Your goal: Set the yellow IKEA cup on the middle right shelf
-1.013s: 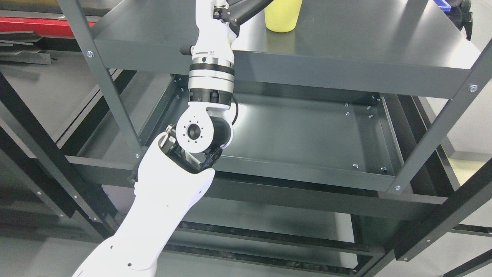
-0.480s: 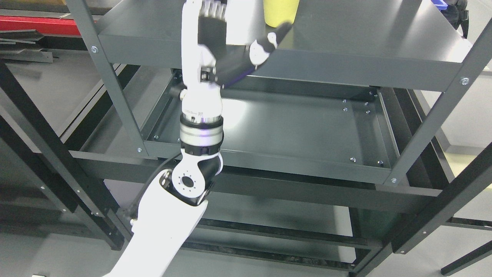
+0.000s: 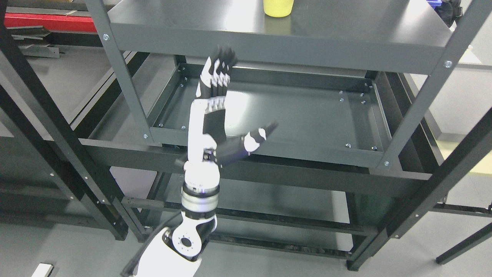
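- Nearest the camera, the left arm (image 3: 180, 246) rises from the bottom edge left of the middle, its white forearm and silver wrist ring standing almost straight up in front of the shelving unit (image 3: 115, 77).
- The left hand (image 3: 215, 115) is raised in front of the lower tray-like shelf (image 3: 307, 115). Its four fingers (image 3: 219, 73) point straight up, side by side and extended, with the thumb (image 3: 253, 139) splayed out to the right. The hand is spread and holds nothing.
- The fingertips reach up to about the front lip of the upper shelf (image 3: 346, 34) as seen from here; they appear to be in front of it rather than over it, though depth is hard to judge.
- The relation that matters: the yellow IKEA cup (image 3: 278, 7) lies up and to the right of the fingers, well apart from them, and further back on the upper shelf's flat top.
- The cup stands upright, so its long axis is vertical, roughly parallel with the raised fingers.
- Only the left hand is anywhere near it; the right arm is out of view.
- Only the cup's lower part shows, cut off by the top edge: plain pale yellow, smooth, round-based, resting on the dark shelf with a faint reflection beneath it.
- Judging from this, the cup is already set down and released.
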